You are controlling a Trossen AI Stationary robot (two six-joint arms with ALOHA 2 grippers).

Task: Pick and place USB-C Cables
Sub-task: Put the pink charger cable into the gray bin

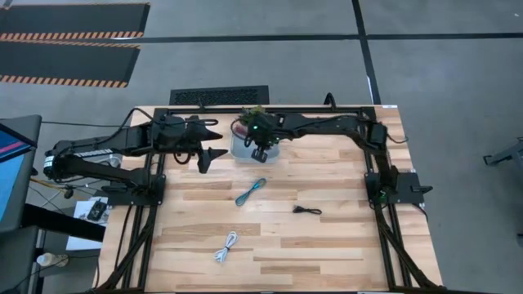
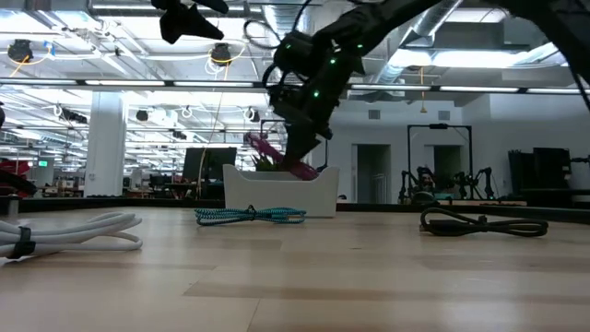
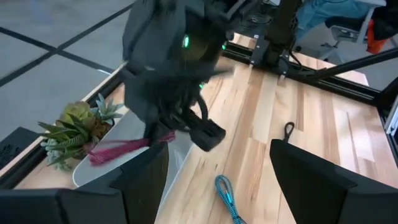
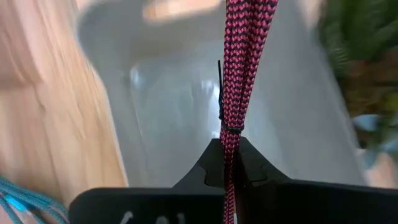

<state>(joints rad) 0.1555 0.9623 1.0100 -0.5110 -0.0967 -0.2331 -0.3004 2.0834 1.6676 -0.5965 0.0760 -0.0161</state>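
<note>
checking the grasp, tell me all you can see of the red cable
The red cable is a thin bundle with a braided maroon-and-black sheath, folded into parallel strands and cinched by a dark tie. The right gripper is shut on the cable near its middle; the rest hangs over the white bin, beside the plant. Whether it touches the bin is unclear.

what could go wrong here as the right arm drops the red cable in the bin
The right tool pinches the dark red cable near its middle, so a free end could drape over the white bin's rim instead of landing inside. The green plant sits at one end of the bin and may snag it. The open left tool hangs close beside the bin, so the arms could brush.
</note>
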